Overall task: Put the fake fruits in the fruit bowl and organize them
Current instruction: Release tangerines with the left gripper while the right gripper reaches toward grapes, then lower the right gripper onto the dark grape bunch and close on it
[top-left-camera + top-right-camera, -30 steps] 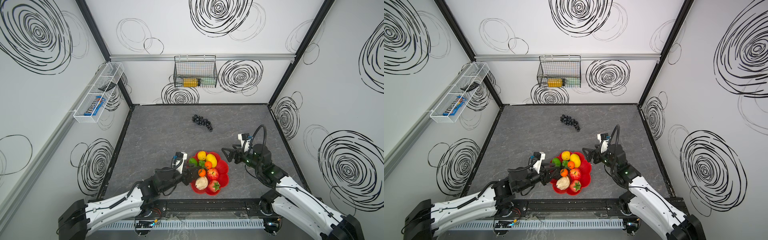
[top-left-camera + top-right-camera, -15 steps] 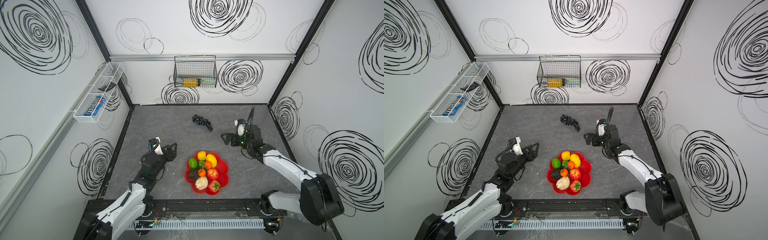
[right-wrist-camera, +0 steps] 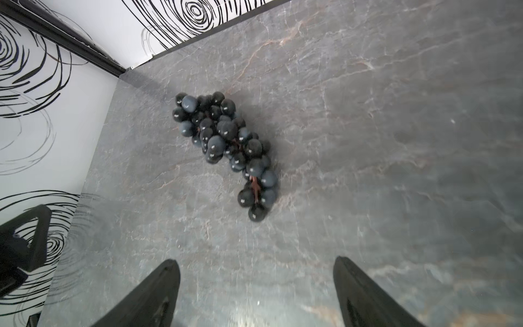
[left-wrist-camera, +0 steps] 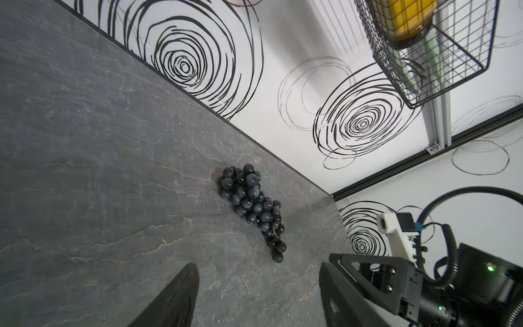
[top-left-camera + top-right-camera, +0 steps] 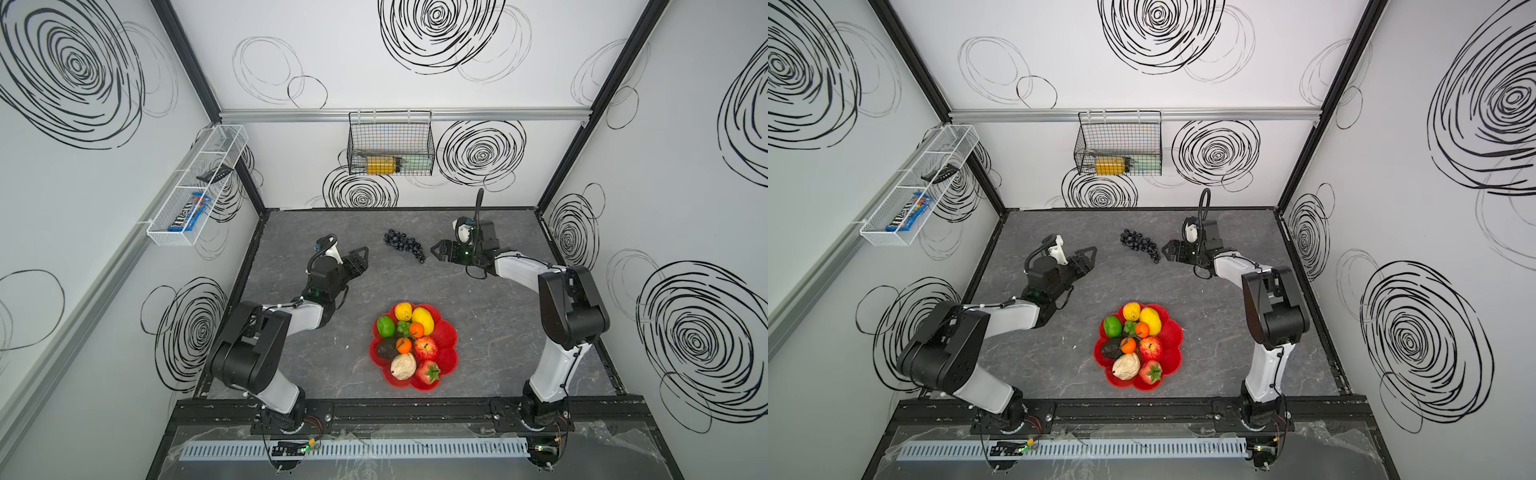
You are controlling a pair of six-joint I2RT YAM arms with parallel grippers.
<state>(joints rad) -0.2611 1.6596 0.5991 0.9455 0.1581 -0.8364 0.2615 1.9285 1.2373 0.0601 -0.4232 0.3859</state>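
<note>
A bunch of black grapes (image 5: 403, 245) is lying on the grey marbled bench (image 5: 498, 324) between two robot arms, apart from the other fruit. The left pincer (image 5: 362, 259) is hanging with its fingers spread wide and gripping nothing. The grapes are sitting straight ahead of it, with bare bench showing between. The right pincer (image 5: 434, 252) is likewise standing spread and empty, its tips just beside the thin tail of the bunch without touching it. The bunch is lying flat with its long axis running slantwise: the fat end is pointing toward the back wall on the left pincer's side, the tapering tail toward the right pincer. Well behind both pincers, toward the arm bases, the red fruit bowl (image 5: 446, 336) is holding two lemons (image 5: 422, 320), a lime (image 5: 385, 326), two oranges (image 5: 403, 345), an apple (image 5: 426, 348), an avocado (image 5: 386, 349), a beige lumpy fruit (image 5: 403, 365) and a strawberry (image 5: 430, 372). Beyond the pincers, a black wire basket (image 5: 390, 129) is hanging on the back wall and holding a yellow container (image 5: 380, 165) lying on its side. Off past the left pincer, a white mesh basket (image 5: 166, 239) on the side wall is carrying a blue candy packet (image 5: 189, 212) whose white lettering is looking like "m&m's".
</note>
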